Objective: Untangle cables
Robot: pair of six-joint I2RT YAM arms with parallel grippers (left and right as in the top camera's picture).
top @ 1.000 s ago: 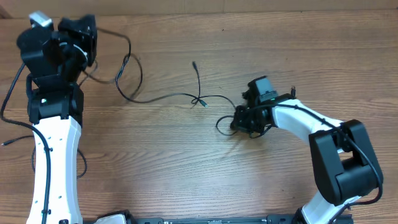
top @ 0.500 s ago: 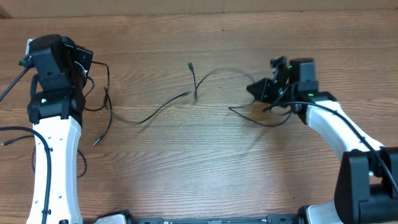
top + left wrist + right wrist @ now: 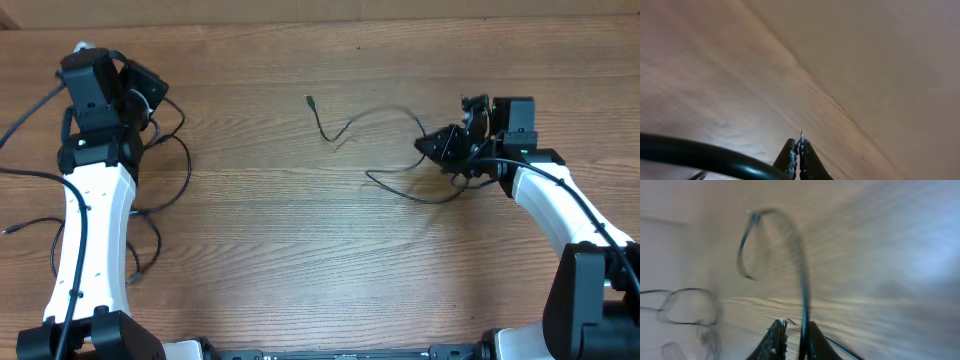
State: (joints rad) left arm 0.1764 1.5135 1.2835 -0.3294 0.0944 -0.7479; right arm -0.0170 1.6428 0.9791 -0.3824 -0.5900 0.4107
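Ok so the cables are split into two groups. The one you notice first is the middle cable [image 3: 352, 120]. Its little plug [image 3: 310, 100] sits around 12 o'clock from the middle of the table [image 3: 300, 260]. From there the cord dips, then arcs over toward 2 o'clock, straight to the right gripper [image 3: 432, 148]. It's blurry and casts a faint shadow, so that stretch looks lifted off the wood.

The same cable [image 3: 430, 200] lies in a shallow curve at the gripper's 6 o'clock, with a bend pointing toward 9.

In the right wrist view the middle cable [image 3: 803, 280] comes up from between the right gripper [image 3: 792, 337] fingers. There's just a thin gap between them, and honestly I can't tell if the cord is really pinched or only passing through.

Over at 10 o'clock on the table the left cords [image 3: 187, 170] hang in loose loops beside the left gripper [image 3: 140, 90] and trail down toward 8 o'clock along the white arm.

The left wrist cam shows the left gripper [image 3: 799, 159] squeezed fully together, tips touching. It's too blurry to see if a cord is caught in there. A thick arm wire [image 3: 700, 155] cuts across the bottom of that shot.
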